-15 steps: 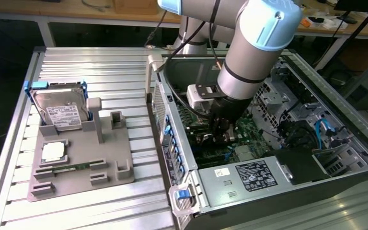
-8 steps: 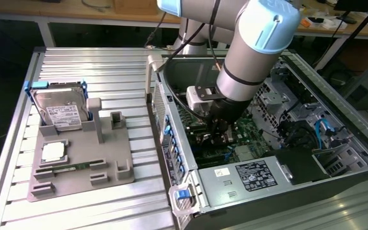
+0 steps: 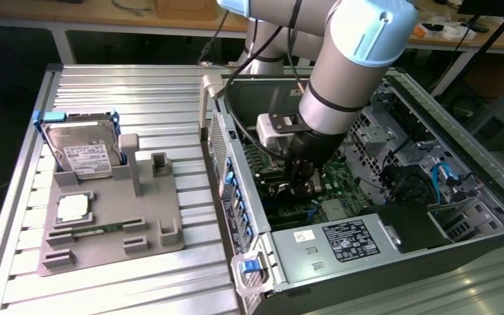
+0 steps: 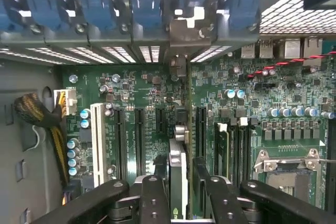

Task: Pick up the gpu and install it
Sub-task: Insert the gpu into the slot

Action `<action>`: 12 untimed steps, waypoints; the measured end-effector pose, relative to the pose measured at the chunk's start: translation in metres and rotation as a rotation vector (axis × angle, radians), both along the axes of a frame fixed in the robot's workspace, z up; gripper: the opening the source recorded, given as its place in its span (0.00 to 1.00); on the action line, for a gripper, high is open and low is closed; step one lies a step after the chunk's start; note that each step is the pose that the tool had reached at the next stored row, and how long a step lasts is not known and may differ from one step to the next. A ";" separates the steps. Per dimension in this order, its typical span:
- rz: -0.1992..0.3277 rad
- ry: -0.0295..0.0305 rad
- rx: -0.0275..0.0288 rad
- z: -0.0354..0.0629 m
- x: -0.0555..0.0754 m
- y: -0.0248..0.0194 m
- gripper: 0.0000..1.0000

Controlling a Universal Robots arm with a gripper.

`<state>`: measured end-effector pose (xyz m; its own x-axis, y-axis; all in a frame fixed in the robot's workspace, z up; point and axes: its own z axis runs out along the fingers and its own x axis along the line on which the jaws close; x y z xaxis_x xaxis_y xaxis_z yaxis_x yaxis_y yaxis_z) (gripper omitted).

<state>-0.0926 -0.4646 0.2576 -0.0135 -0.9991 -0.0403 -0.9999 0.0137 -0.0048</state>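
My gripper (image 3: 298, 188) is down inside the open computer case (image 3: 348, 239), over the green motherboard (image 4: 136, 90). It is shut on the gpu (image 4: 178, 169), which the wrist view shows edge-on as a thin upright card between the two black fingers (image 4: 154, 198). The card stands in line with a black expansion slot (image 4: 200, 129), among the other slots. Its silver end bracket (image 4: 185, 32) reaches the case's rear wall, between the blue slot latches (image 4: 94, 9). Whether the card's lower edge is seated in the slot is hidden. In the exterior view my wrist covers most of the card.
On the exterior view's left, a grey fixture (image 3: 151, 226) holds a silver hard drive (image 3: 84, 149), a square chip (image 3: 73, 209) and a narrow memory stick (image 3: 94, 230). Inside the case are a white slot (image 4: 97, 140), a yellow-black cable bundle (image 4: 39, 116), the processor socket (image 4: 286, 169) and blue cables (image 3: 445, 177).
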 end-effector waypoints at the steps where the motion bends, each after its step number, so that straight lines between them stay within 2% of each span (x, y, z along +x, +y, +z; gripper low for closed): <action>1: 0.000 -0.0001 -0.0002 0.0012 0.000 0.0000 0.34; 9: 0.000 -0.0012 -0.0001 0.0081 0.000 0.0001 0.34; 12: 0.000 -0.0012 -0.0003 0.0154 0.000 0.0003 0.34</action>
<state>-0.0926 -0.4643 0.2731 -0.0135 -0.9991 -0.0400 -0.9999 0.0138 -0.0060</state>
